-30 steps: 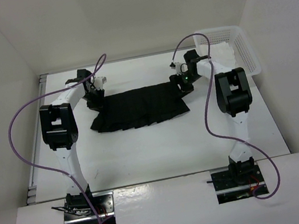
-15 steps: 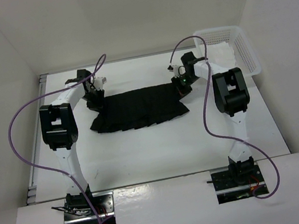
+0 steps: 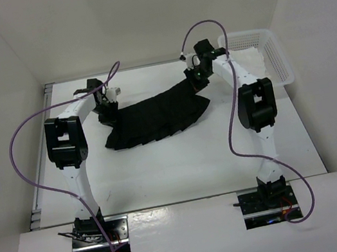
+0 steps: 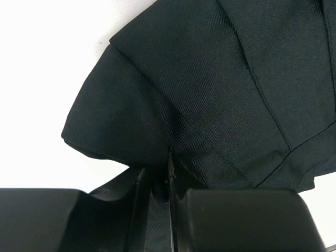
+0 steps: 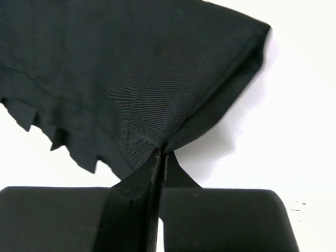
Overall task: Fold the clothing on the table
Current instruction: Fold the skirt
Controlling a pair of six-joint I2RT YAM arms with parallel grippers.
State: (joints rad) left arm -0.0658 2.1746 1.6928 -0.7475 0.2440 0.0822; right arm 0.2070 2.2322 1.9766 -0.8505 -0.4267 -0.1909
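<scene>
Black pleated skirt [image 3: 157,118], one, lying across the far middle of the white table [image 3: 164,172], left end pinched between the closed fingers of the left gripper [image 4: 170,163], right corner clamped tight in the right gripper [image 5: 159,160] and raised off the surface.

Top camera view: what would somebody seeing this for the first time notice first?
The black pleated skirt stands out against the white table, stretched between the two arms near the far edge. The left gripper and the right gripper each pinch one end of it, with the right end farther back. A white perforated basket sits at the far right corner.
</scene>
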